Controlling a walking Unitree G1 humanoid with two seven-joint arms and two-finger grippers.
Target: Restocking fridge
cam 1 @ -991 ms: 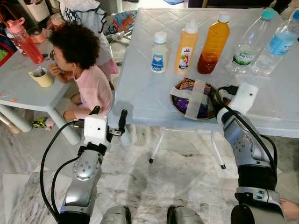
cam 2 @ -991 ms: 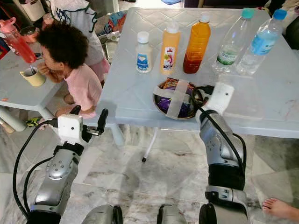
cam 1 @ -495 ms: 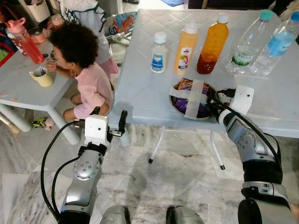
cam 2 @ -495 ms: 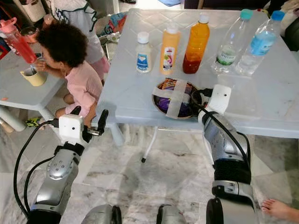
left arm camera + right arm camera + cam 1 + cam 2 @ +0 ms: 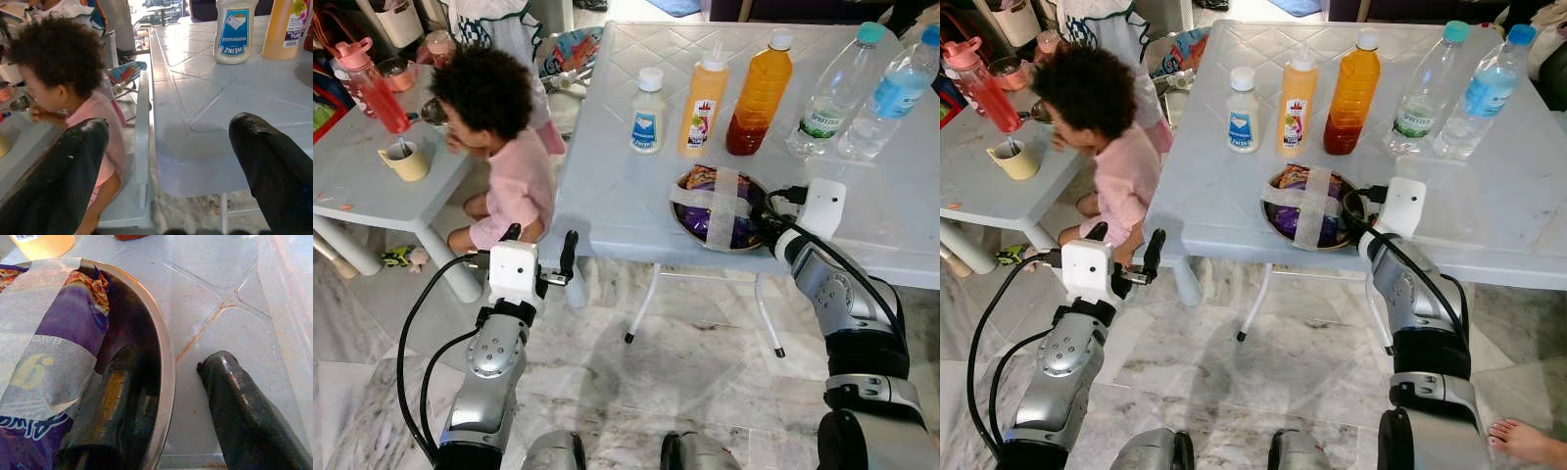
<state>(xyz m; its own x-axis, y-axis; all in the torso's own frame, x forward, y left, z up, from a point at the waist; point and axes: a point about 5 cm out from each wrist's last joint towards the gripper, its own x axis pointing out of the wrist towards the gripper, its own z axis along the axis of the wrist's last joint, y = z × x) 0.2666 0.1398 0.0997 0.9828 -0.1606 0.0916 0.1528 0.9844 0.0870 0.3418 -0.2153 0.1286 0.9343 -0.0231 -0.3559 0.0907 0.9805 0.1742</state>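
Right now the right gripper (image 5: pixel 161 396) straddles the metal bowl's (image 5: pixel 677 217) rim, fingers apart, one inside. Meanwhile the left gripper (image 5: pixel 540 252) hangs spread beside the white table (image 5: pixel 617 186).

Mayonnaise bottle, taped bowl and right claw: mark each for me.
Mayonnaise bottle (image 5: pixel 647 125): left eye view, blue label.
Taped bowl (image 5: pixel 681 217): left eye view, near rim.
Right claw (image 5: pixel 171 382): right wrist view, bowl rim between fingertips.
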